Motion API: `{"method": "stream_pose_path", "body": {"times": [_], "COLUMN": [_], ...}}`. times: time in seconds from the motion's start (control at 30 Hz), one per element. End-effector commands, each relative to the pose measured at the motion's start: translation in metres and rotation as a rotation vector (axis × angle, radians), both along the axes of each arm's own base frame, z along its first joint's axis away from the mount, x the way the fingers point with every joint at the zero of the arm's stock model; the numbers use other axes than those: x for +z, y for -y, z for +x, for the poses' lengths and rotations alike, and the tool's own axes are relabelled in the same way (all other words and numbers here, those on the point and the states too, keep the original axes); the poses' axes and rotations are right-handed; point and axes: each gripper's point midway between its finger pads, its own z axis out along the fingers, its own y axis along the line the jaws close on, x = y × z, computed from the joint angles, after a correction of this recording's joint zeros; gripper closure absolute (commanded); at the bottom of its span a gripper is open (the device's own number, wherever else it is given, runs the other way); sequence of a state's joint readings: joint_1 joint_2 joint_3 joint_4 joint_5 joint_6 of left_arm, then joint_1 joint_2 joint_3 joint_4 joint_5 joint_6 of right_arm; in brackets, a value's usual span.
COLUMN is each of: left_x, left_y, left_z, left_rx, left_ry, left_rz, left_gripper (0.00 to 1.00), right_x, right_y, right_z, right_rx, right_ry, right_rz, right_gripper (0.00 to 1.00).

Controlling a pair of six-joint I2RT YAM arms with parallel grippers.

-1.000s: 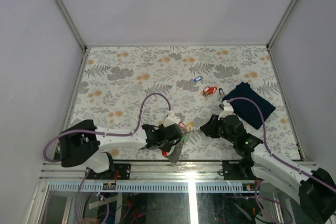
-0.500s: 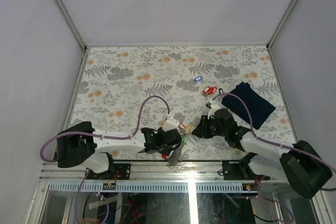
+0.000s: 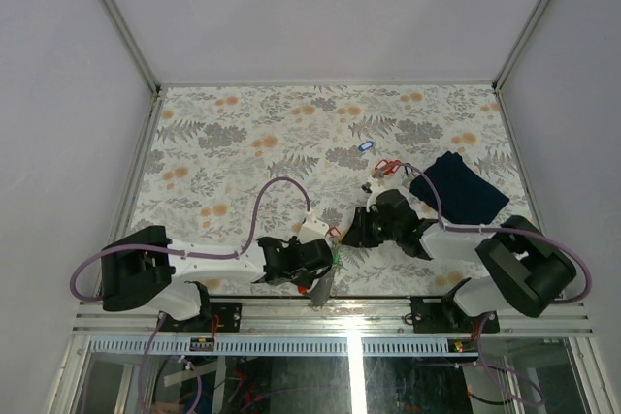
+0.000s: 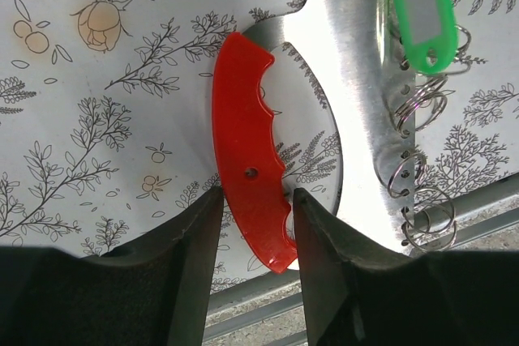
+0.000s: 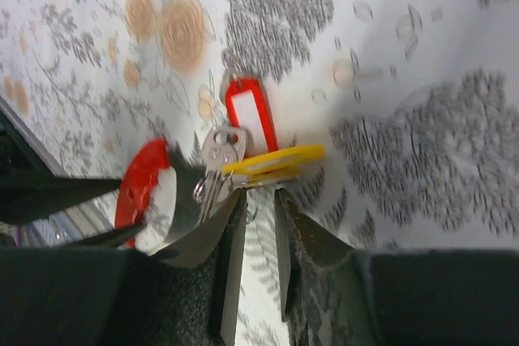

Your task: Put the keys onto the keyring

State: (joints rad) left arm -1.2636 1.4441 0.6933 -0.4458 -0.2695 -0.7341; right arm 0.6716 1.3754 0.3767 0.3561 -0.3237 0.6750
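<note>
On the flowered table (image 3: 243,143) the left arm reaches in low from its own side and the right arm folds across toward it, so both tools meet near the front edge. A navy cloth (image 3: 458,186) lies well off to the right.

The left gripper (image 4: 255,192) has its fingers pressed to either side of the red handle (image 4: 243,168) of a metal plate (image 4: 357,79), seemingly clamping it. The plate's far edge carries a row of rings (image 4: 409,172), one already bearing a green tag (image 4: 422,10).

The right gripper (image 5: 258,194) has its jaws nearly together. They pinch nothing.

Just past its fingertips lie the keys (image 5: 217,155) with a red tag (image 5: 247,115) and a yellow tag (image 5: 276,162), the yellow one lying crosswise to the fingers. The plate sits just beside this bunch, so the right arm is the nearer one.

Two more tagged keys, a blue one (image 3: 365,145) and a red one (image 3: 388,166), lie farther back.
</note>
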Motion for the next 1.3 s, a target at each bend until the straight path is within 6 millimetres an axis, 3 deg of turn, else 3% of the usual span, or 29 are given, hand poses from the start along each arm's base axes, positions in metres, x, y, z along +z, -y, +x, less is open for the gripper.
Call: {"method": "stream_pose_path", "body": {"times": [0.0,0.23,0.33,0.47,0.67,0.77,0.87,0.97,1.03,1.17,1.27], "left_x": [-0.03,-0.03,-0.029,-0.029,-0.022,-0.019,-0.012,0.001,0.011,0.023,0.031], "left_y": [-0.062,-0.07,-0.07,-0.07,-0.07,-0.082,-0.086,-0.084,-0.079,-0.06,-0.05], "left_z": [-0.029,-0.034,-0.035,-0.032,-0.016,0.0,0.018,0.036,0.044,0.052,0.056], "left_rx": [0.018,0.059,0.069,0.084,0.198,0.312,0.406,0.442,0.43,0.323,0.268], "left_ry": [-0.112,-0.123,-0.119,-0.104,-0.06,-0.029,0.008,0.055,0.087,0.11,0.127], "left_rz": [0.224,0.204,0.198,0.193,0.135,0.11,0.042,-0.004,-0.034,-0.073,-0.092], "left_gripper": [0.6,0.6,0.6,0.59,0.53,0.53,0.6,0.62,0.57,0.48,0.47], "right_x": [0.023,0.036,0.035,0.046,0.055,0.062,0.069,0.08,0.083,0.081,0.077], "right_y": [-0.032,-0.06,-0.044,-0.014,0.016,0.03,0.038,0.038,0.039,0.034,0.023], "right_z": [0.046,0.091,0.116,0.126,0.099,0.086,0.075,0.063,0.054,0.032,0.01], "right_rx": [-0.019,0.002,-0.07,-0.129,-0.132,-0.166,-0.171,-0.132,-0.113,-0.058,-0.018], "right_ry": [0.127,0.23,0.291,0.359,0.375,0.392,0.399,0.4,0.368,0.289,0.224], "right_rz": [0.072,0.152,0.096,0.011,-0.072,-0.066,-0.062,-0.044,-0.046,-0.009,0.045], "right_gripper": [0.73,0.72,0.69,0.6,0.54,0.53,0.52,0.51,0.47,0.46,0.46]}}
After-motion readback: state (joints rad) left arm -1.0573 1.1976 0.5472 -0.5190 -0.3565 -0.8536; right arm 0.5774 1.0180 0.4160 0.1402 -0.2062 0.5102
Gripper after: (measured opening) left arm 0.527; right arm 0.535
